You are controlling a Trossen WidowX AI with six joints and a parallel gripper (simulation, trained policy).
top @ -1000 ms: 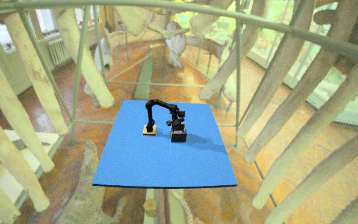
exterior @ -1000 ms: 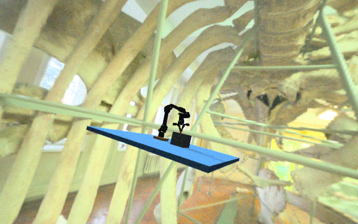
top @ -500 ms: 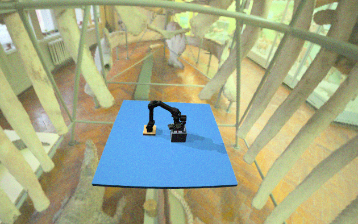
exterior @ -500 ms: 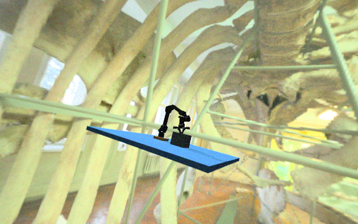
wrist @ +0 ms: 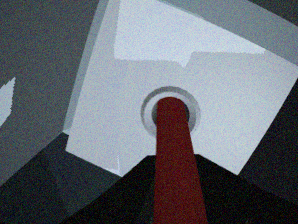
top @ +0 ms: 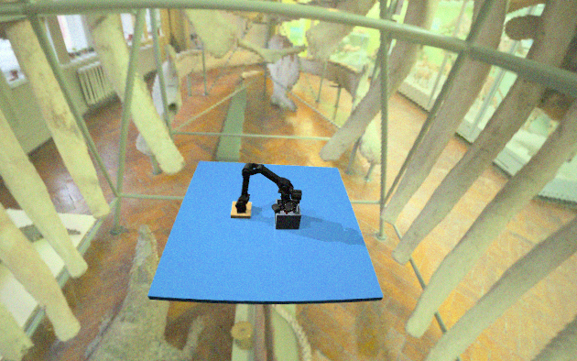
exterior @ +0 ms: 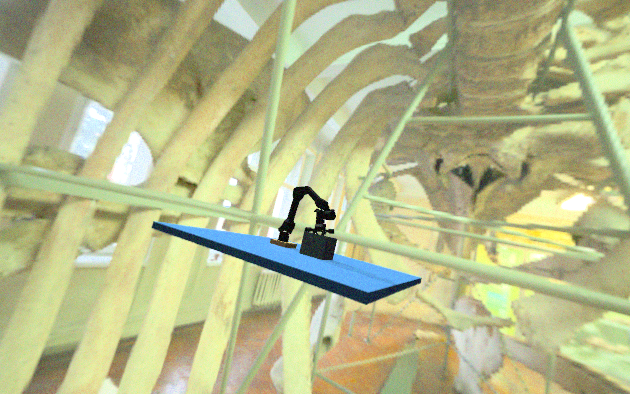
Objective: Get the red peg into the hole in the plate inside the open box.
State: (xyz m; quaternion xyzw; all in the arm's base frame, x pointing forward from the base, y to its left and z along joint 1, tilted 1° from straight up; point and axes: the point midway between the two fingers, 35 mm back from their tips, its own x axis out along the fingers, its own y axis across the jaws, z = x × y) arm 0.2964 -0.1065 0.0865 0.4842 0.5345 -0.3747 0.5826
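Your end effector [top: 288,206] [exterior: 324,231] [wrist: 172,165] is closed around the red peg [wrist: 172,150], over and partly inside the open box [top: 288,222] [exterior: 318,243]. In the wrist view the peg's far tip overlaps the round hole [wrist: 156,114] in the pale plate [wrist: 100,115]; whether it has entered, you cannot tell. Judging from this, keep the grip firm, centre the tip within the ring, and stand the peg square to the plate before pressing down gently. If it catches on the rim, ease up and nudge sideways rather than push. Let go only once it is deep in the hole.

The peg is a smooth, slim rod with a rounded end. The plate is flat and matt, its hole ringed by a grey bevel. The box is dark outside and square-cornered, on a plain blue table [top: 256,261] [exterior: 280,255].
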